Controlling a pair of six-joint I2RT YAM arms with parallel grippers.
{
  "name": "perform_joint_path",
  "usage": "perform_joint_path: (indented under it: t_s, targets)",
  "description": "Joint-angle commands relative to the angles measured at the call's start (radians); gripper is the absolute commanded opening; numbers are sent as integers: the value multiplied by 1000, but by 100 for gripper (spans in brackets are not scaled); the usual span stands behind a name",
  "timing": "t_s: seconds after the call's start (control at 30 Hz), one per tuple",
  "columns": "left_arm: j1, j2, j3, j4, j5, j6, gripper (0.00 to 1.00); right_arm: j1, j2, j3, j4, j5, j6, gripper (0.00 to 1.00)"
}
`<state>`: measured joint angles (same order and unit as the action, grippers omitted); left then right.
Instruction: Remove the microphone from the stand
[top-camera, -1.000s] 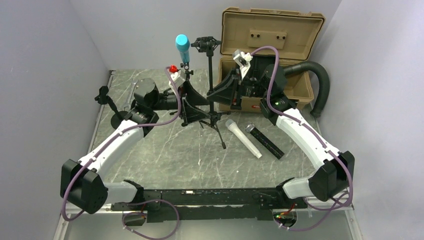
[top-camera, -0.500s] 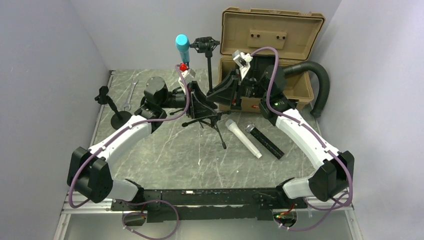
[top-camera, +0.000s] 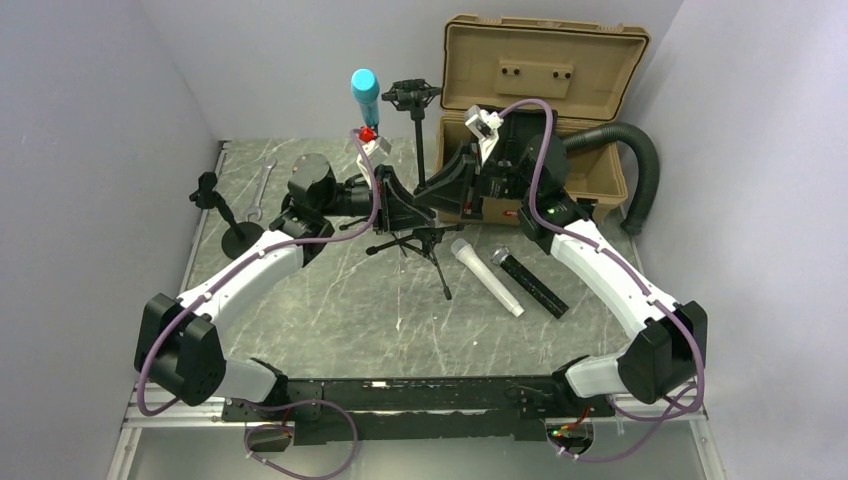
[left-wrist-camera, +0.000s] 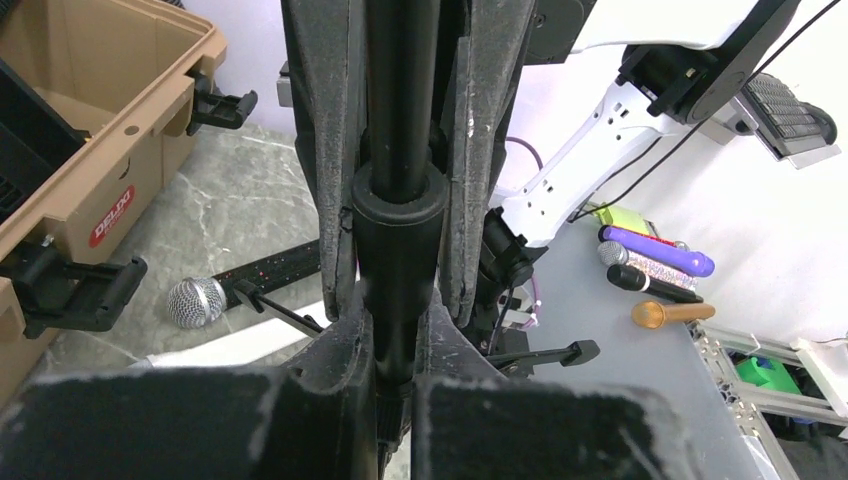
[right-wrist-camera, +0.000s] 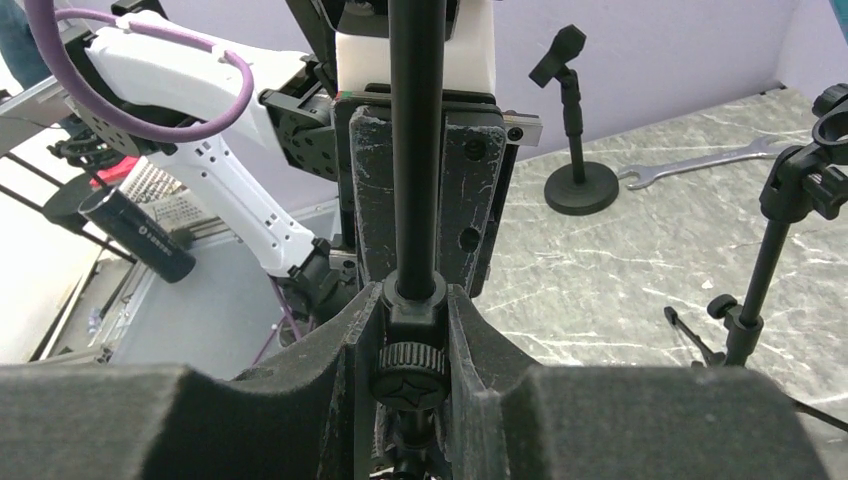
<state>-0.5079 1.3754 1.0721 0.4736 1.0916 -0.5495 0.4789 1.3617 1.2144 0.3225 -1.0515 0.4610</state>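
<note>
My left fingers and right fingers both clench the stand from opposite sides, I judge to work the joint in its pole.

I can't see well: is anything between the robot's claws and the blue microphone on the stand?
Nothing visible blocks the blue microphone. The left gripper and right gripper are both shut on the pole of the black stand beside it; that stand's black clip is empty.

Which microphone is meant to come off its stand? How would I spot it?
Find the open tan case at the back. Left of it, past an empty black stand, the microphone points upward. It alone is turquoise; the white microphone and black microphone lie flat.
</note>
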Motion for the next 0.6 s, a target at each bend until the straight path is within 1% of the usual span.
perform_joint_path:
  t_s: [0.0,0.07,0.1,0.17,0.23,0.27,0.33,0.4,0.57]
  targets:
    - [-6,-13,30,37,10,2,0,-1,-57,-1,65,7,-23,3]
    - [-5,-22,20,35,13,8,0,0,-66,-2,29,22,-55,14]
    - [-5,-29,9,36,14,14,0,0,-72,-1,5,30,-76,23]
    - [-5,-42,-3,28,19,38,0,0,-85,1,-51,53,-122,43]
    - [-6,-57,-8,1,31,70,0,0,-100,1,-104,72,-168,60]
    - [-6,-66,-10,-12,35,86,0,-3,-108,-1,-122,75,-183,65]
    - [-6,-82,-17,-36,38,116,0,-7,-126,-10,-142,73,-200,71]
    - [-6,-95,-20,-55,48,141,0,-16,-143,-15,-150,60,-205,74]
    - [-7,-116,-27,-69,77,158,0,-35,-174,-15,-211,24,-257,72]
